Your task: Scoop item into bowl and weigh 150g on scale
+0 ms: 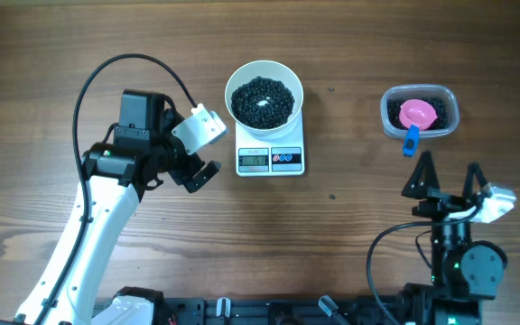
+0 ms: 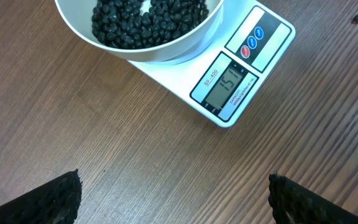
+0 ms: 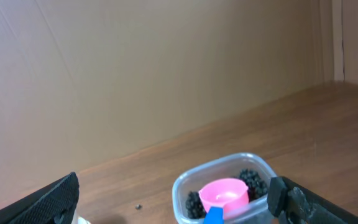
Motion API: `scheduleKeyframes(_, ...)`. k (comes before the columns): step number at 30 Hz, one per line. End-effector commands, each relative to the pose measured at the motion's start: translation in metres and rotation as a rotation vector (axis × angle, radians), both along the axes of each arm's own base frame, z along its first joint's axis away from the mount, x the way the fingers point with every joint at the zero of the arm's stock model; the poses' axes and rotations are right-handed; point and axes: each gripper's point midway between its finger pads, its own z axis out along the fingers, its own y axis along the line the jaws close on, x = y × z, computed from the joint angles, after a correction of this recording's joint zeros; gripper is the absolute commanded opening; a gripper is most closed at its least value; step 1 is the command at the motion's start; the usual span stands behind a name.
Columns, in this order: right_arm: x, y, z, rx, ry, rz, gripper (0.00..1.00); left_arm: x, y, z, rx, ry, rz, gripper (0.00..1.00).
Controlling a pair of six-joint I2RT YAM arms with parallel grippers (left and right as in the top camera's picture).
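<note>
Bean-filled bowl on scale

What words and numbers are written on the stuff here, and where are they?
"151": on the scale, in its grey display.
"SF-400": printed on the scale beside the display.
Tiny print under the display and marks on the three round buttons: too small to read.

One each: bowl, scale, tub, scoop.
</note>
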Motion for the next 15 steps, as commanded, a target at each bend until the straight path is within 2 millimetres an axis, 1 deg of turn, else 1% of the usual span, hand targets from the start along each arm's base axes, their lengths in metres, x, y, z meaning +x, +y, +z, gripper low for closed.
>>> scheduleKeyframes(1, 0.001, 0.0, -0.019, -0.018, 0.017, -0.004, 1.0, -0.002, -0.001, -0.002, -0.008, 0.004, -0.017, 1.0)
scheduleKeyframes(5, 0.004, -0.002, -0.044, -0.013, 0.053, -0.009, 1.0, -0.002, -0.001, -0.002, -0.008, 0.004, -0.017, 1.0)
scheduleKeyframes(11, 0.004, -0.001, -0.044, -0.207, 0.068, -0.013, 1.0, -0.002, -0.001, -0.002, -0.008, 0.004, -0.017, 1.0)
scheduleKeyframes(14, 0.004, -0.001, -0.044, -0.226, 0.07, -0.013, 1.0, -0.002, -0.001, -0.002, -0.008, 0.004, -0.017, 1.0)
scheduleKeyframes(15, 0.004, -0.001, -0.044, -0.225, 0.07, -0.013, 0.98, -0.002, -0.001, -0.002, -0.008, 0.004, -0.017, 1.0)
